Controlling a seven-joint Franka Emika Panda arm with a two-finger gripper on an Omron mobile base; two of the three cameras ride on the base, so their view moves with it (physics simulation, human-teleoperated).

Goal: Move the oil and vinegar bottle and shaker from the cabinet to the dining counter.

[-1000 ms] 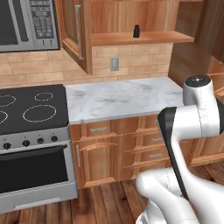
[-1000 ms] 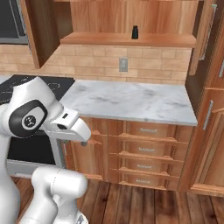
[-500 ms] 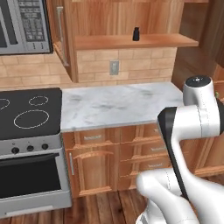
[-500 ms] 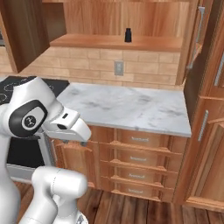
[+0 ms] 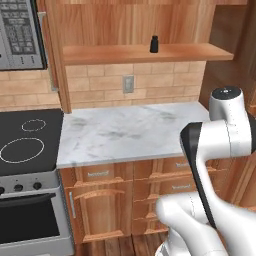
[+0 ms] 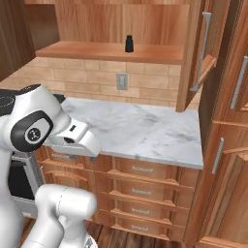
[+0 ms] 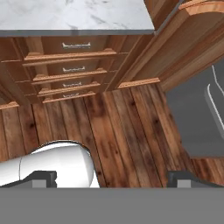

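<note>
Marble worktop (image 5: 130,132) spans the scene below the cabinet (image 6: 116,19) shelf. Shaker (image 5: 154,44) stands upright on that shelf, well above and beyond the gripper (image 7: 113,178). Gripper points down at the wooden floor (image 7: 127,127), fingertips spread wide, holding nothing.

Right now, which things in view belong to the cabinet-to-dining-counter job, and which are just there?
Job:
shaker, upright on the shelf
cabinet, door open
tool, open, pointing at the floor

Just there:
worktop
stove
microwave
outlet
drawers
</note>
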